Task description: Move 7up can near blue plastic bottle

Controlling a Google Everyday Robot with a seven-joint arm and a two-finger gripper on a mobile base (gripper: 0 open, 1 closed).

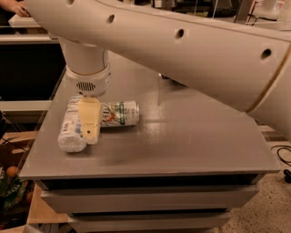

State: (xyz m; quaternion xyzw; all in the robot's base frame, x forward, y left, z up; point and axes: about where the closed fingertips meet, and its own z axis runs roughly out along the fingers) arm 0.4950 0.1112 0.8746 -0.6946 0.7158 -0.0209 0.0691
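The 7up can lies on its side on the grey table, left of the middle. The blue plastic bottle lies on its side just left of the can, its near end towards the table's front left. My gripper hangs from the white wrist over the gap between the bottle and the can's left end. It hides that end of the can and part of the bottle. Whether it touches either one I cannot tell.
My thick white arm crosses the upper view and hides the table's back. A small dark thing peeks out under it. The table's left edge drops to shelves and clutter. A person's hand is at the top left.
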